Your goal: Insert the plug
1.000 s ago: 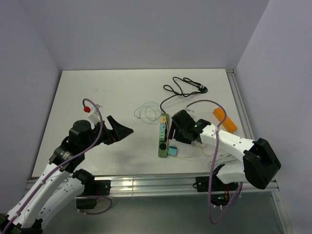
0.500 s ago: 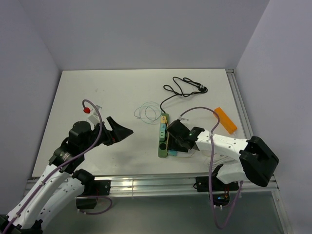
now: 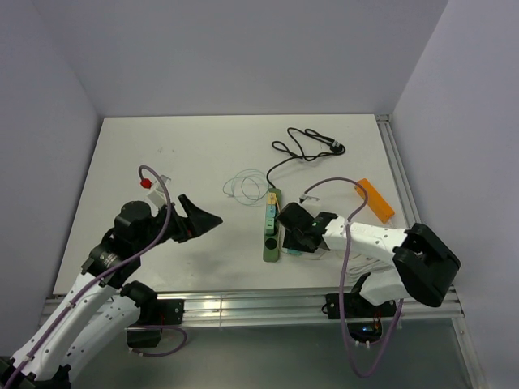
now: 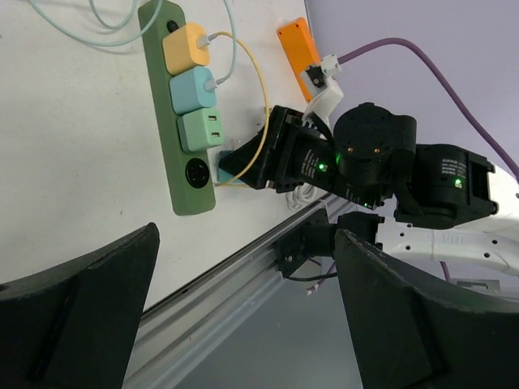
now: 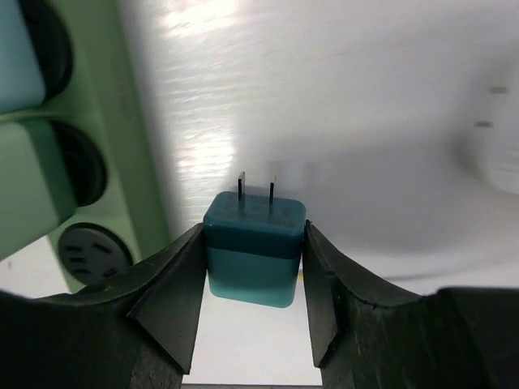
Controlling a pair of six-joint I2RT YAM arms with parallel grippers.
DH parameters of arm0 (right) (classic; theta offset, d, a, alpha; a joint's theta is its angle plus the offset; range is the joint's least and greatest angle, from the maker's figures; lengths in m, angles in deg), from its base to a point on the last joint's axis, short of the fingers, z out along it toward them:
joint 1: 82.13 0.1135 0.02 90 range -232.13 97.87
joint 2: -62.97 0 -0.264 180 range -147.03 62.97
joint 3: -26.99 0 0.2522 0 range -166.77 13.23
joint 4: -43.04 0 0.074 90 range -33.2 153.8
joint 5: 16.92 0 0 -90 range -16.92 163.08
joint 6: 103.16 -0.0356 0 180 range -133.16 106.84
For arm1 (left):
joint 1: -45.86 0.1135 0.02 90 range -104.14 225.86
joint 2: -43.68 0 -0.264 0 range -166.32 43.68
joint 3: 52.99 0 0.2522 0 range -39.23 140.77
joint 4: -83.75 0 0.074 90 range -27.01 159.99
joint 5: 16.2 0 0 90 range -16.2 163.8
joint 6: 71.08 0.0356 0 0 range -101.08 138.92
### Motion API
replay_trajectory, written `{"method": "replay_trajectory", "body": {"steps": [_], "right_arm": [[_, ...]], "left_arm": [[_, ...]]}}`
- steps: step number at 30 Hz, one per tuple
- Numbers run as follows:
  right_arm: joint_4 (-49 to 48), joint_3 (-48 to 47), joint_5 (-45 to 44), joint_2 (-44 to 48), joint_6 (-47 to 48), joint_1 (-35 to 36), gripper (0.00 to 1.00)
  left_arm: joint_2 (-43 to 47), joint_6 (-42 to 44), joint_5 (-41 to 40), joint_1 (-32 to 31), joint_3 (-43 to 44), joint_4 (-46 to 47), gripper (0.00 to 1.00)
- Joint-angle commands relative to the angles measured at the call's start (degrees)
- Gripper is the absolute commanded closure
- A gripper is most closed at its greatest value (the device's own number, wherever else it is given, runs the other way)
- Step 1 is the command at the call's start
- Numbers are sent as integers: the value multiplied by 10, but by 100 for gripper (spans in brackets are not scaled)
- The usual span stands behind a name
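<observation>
A green power strip (image 3: 268, 229) lies mid-table with a yellow, a light blue and a green adapter plugged in. Its near round socket (image 5: 93, 253) is empty. My right gripper (image 3: 290, 240) is shut on a teal plug (image 5: 254, 247), its two prongs pointing away from the camera. It holds the plug just right of the strip's near end, beside the empty socket. The left wrist view shows the strip (image 4: 174, 138) and the teal plug (image 4: 221, 162). My left gripper (image 3: 203, 219) is open and empty, hovering left of the strip.
An orange block (image 3: 374, 198) lies at the right edge. A black cable (image 3: 304, 146) and a thin pale cable coil (image 3: 243, 185) lie behind the strip. A white piece with a red tip (image 3: 146, 182) sits at the left. The metal rail (image 3: 243, 306) runs along the front.
My right gripper has moved down and nearer to the teal plug, ending beside the strip's near end. The left arm has not moved.
</observation>
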Motion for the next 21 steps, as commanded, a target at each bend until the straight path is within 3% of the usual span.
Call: {"method": "replay_trajectory", "body": {"steps": [1,5,9,15,17,21], "right_arm": [[77,-32,-99,55,-18,-14,97],[133,-77,-144,102,-19,-68,100],[107,-127,-119,186,-5,-89,100],[-82,-143,150,208,54,-85,100],[-123,-156,241,196,132,-74,100],[-57,-198,197,166,274,24,100]], "left_arm": [[-6,6,34,-3,-6,49,6],[-14,-10,90,-2,-21,127,12],[-25,-26,111,-14,-25,199,19],[-76,-8,84,-62,-3,253,14],[-88,-22,91,-62,8,264,13],[-117,-43,108,-62,39,235,12]]}}
